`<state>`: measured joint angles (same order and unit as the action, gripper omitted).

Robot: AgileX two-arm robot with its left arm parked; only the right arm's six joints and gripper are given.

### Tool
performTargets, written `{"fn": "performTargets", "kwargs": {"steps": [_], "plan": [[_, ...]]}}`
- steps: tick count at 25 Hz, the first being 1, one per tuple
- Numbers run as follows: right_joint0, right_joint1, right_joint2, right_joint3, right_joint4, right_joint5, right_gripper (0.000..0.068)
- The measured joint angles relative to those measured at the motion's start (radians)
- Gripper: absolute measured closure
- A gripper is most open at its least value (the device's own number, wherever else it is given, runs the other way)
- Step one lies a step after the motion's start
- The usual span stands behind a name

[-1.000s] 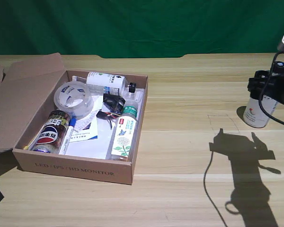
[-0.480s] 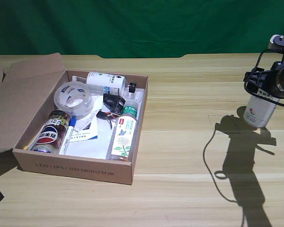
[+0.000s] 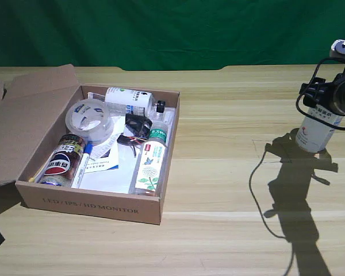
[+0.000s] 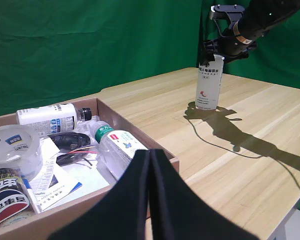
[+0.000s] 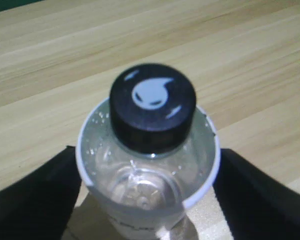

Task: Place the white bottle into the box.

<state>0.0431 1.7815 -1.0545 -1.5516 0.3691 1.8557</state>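
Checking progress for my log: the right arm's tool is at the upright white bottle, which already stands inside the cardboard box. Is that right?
Not quite. The right arm's tool is at the upright white bottle, but the bottle stands on the wooden table, far out toward the exterior view's right of the cardboard box, not in it. The exterior view shows this.

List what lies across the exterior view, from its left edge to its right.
Box flap → cola can → tape roll → blue pen → clear bottle with green cap → bare table → white bottle, with the right gripper around its top.
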Motion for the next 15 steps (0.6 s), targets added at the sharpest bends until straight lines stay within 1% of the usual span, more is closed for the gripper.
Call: {"fn": "performTargets", "kwargs": {"steps": [2,5,6,7,9,10,12,15], "plan": [[0.000,0.039,0.000,-0.032,0.000,0.051,0.0051],[0.000,0.110,-0.005,-0.121,0.007,0.149,0.0055],[0.000,0.129,-0.010,-0.135,0.007,0.178,0.0060],[0.001,0.146,-0.017,-0.156,0.010,0.206,0.0078],[0.003,0.154,-0.025,-0.168,0.028,0.231,0.0113],[0.003,0.155,-0.026,-0.168,0.039,0.236,0.0138],[0.003,0.149,-0.026,-0.163,0.046,0.227,0.0148],[0.024,0.079,-0.020,-0.156,0.014,0.156,0.0148]]}}
